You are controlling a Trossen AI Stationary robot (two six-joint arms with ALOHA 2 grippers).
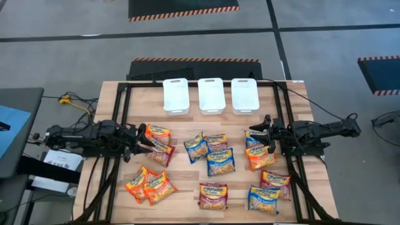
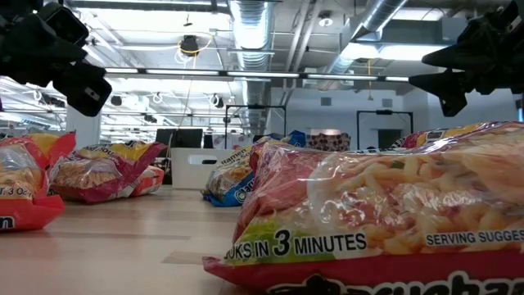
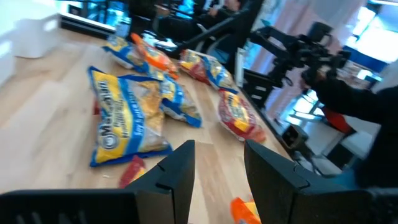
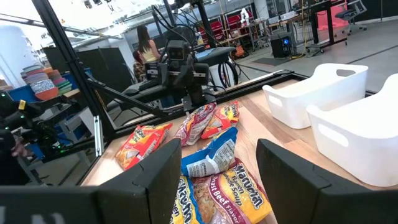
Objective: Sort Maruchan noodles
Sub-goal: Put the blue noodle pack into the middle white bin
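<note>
Your left claw (image 1: 145, 139) hangs over the orange and dark red packets at the surface's left side, fingers apart with nothing between them; your right claw (image 1: 261, 132) sits spread and empty above the blue and orange packets on the right. From above, you see the Maruchan noodles (image 1: 220, 161) scattered across the wooden surface (image 1: 187, 125), none in the three white tubs (image 1: 211, 95) lined along the far edge. At surface height, a dark red packet (image 2: 385, 213) fills the foreground, and both claws hover high, clear of the packets. Through your left wrist camera, the fingers (image 3: 180, 171) stand parted with a blue packet (image 3: 127, 115) beyond them. Through your right wrist camera, the fingers (image 4: 155, 171) gape over packets beside two tubs (image 4: 323, 93).
</note>
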